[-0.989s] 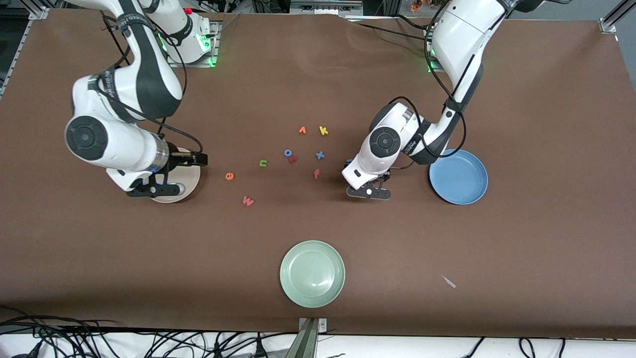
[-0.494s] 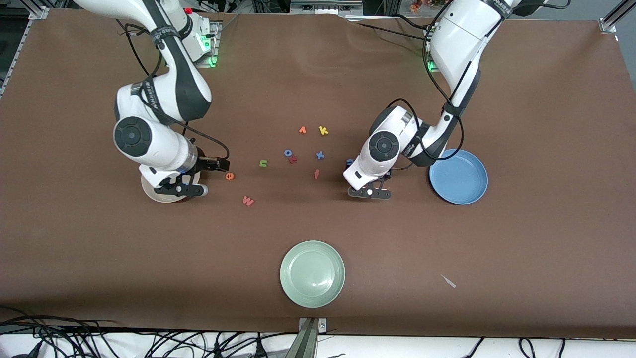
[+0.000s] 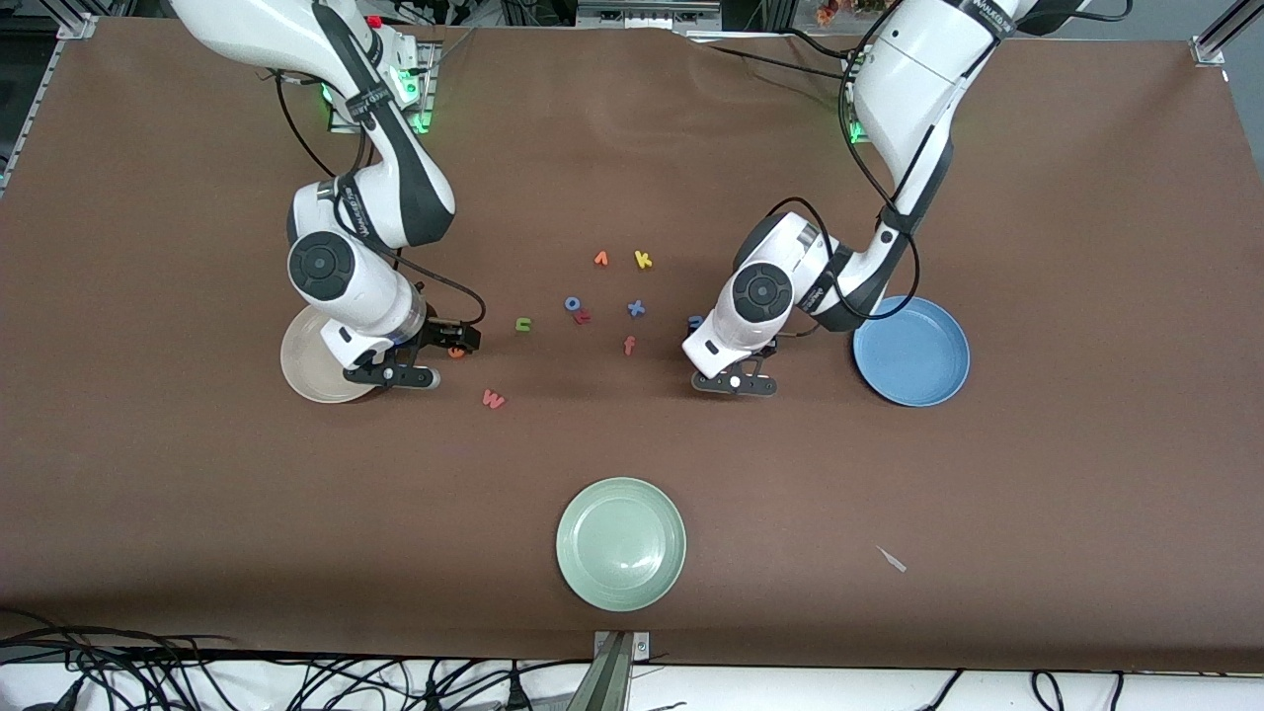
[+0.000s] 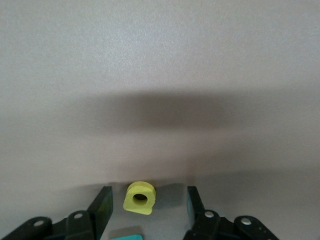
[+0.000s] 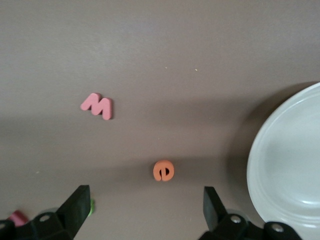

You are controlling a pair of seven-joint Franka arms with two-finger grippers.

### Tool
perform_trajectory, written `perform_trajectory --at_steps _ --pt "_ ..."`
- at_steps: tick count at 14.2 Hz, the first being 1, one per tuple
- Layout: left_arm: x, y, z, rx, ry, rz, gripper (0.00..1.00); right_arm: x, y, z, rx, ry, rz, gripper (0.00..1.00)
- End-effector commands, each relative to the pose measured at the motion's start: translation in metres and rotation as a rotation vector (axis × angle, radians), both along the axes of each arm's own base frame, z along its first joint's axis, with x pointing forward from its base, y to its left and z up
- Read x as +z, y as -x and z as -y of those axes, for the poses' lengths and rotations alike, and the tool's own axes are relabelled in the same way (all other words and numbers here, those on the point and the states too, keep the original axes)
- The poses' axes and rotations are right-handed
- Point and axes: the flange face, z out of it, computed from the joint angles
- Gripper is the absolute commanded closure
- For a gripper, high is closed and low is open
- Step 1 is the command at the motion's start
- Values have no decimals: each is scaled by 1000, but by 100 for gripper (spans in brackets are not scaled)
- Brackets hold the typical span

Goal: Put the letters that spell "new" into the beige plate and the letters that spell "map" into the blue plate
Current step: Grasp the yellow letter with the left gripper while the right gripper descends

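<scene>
The left gripper (image 4: pixel 145 210) is low on the brown table, jaws spread on both sides of the small yellow foam letter a (image 4: pixel 139 198); it must close, then carry it to the round blue plate (image 3: pixel 910 351) beside it. The right gripper (image 5: pixel 142 212), spread wide, hangs over the small orange foam letter e (image 5: pixel 163 170), beside the round beige plate (image 3: pixel 301 360); it must descend.

My surface (image 3: pixel 632 148) wears a matt brown cloth, slightly rippled. The yellow a (image 4: pixel 139 198) between my left fingers looks like soft, dull foam. The beige plate (image 5: pixel 295 165) shines smooth and glossy, like the blue plate (image 3: pixel 913 353).
</scene>
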Motion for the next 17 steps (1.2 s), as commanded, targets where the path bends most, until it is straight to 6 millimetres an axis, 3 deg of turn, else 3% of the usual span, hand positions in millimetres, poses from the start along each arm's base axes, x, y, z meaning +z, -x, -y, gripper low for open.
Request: perform_trajectory --at_steps 1,2,4,8,10,12,14,17 --pt "-5 1 -3 -16 -17 -1 34 -18 10 2 3 -4 27 0" --pt "-5 1 -3 -16 -19 -4 36 -29 11 3 4 -2 31 0" --pt "-3 1 -3 -21 -20 -5 62 -40 13 3 5 3 21 0" --pt "3 -2 -4 -17 -20 -1 80 -63 16 3 7 12 10 1" --pt "9 -5 -7 -12 -24 1 81 -69 17 2 7 16 3 3" --pt "29 -19 -19 9 -30 32 81 -75 17 2 2 15 6 8" --pt "53 -40 -43 11 -41 72 82 -77 18 1 1 15 4 17" --pt "57 -60 -93 -44 -89 65 82 -76 17 0 -1 14 8 37"
